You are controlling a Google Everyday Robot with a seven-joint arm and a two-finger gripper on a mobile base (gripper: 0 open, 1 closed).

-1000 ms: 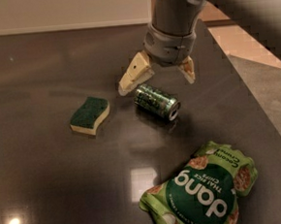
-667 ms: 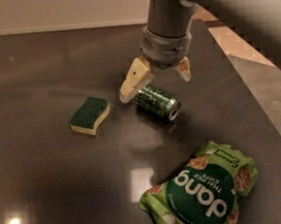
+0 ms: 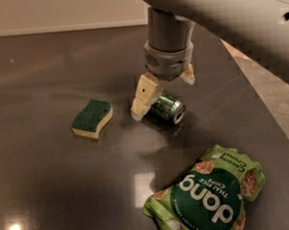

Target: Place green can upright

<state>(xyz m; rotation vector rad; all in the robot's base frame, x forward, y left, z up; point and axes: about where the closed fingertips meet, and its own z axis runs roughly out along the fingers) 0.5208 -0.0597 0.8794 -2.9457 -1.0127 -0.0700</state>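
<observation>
The green can (image 3: pixel 167 107) lies on its side on the dark table (image 3: pixel 50 184), its silver end facing front right. My gripper (image 3: pixel 164 93) hangs from the grey arm right above it, open. One cream finger (image 3: pixel 144 96) hangs above the can's left end. The other finger (image 3: pixel 187 74) shows above the can at the upper right. The can lies below the two fingers and they are not closed on it.
A sponge with a green top (image 3: pixel 92 118) lies to the left of the can. A large green "dang" chips bag (image 3: pixel 208 197) lies at the front right. The table's right edge (image 3: pixel 263 102) runs diagonally, with a lighter floor beyond.
The gripper has come down over the can, but its fingers are still above it. The can, sponge and bag have not moved.
</observation>
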